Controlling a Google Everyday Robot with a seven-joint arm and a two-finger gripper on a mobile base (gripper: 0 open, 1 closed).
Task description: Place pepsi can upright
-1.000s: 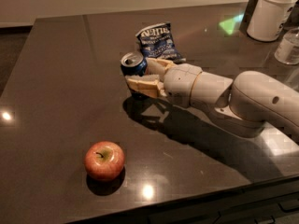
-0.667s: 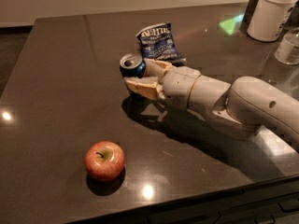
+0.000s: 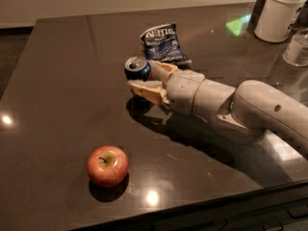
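The pepsi can is dark blue with a silver end. It stands upright in the middle of the dark table, its silver end facing up. My gripper reaches in from the right with one tan finger behind the can and the other finger in front of and below it. The fingers are open around the can's sides. The can stands on the table, beside a dark shadow.
A blue chip bag lies just behind the can. A red apple sits near the front edge. A white container and a clear bottle stand at the back right. My arm spans the right side of the table.
The gripper and arm have shifted slightly left toward the can and stay around it. The can, bag and apple stay where they were.
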